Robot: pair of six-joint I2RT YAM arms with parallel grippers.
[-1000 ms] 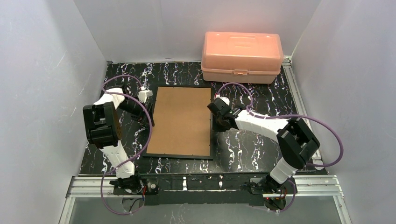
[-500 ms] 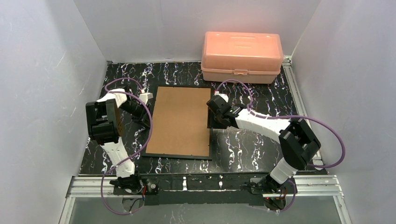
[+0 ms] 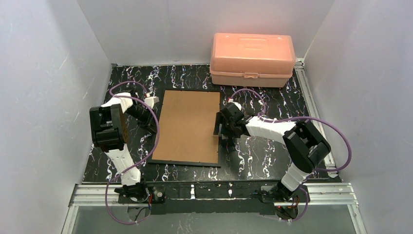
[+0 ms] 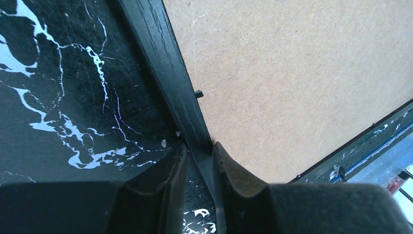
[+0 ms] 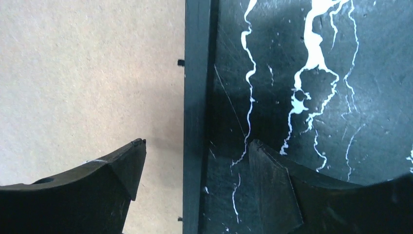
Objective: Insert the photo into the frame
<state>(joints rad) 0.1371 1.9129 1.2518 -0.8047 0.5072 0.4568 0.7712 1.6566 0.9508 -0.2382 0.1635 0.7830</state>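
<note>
Your left fingers (image 4: 160,190) pinch the thin black brown-backed picture frame (image 3: 190,126) by its rail, right fingers (image 5: 272,190) gape empty astride the opposite; stiff, probably fragile: grip edges.

Bright, even light falls from overhead, flattening the white walls (image 3: 44,73) and pushing the lid of the pink plastic box (image 3: 252,46) close to overexposure. Shadows under the arms on the black marble table (image 3: 195,78) are faint and soft.

Up close, the left gripper (image 4: 199,147) is a dark, out-of-focus mass. Ahead of it the frame (image 4: 164,63) shows crisp grain and the fibreboard back (image 4: 292,73) fine scratches.

The right gripper (image 5: 197,142) reads near-black, with a soft shadow on the board just ahead of one finger. The marble veins beyond the other are sharp.
</note>
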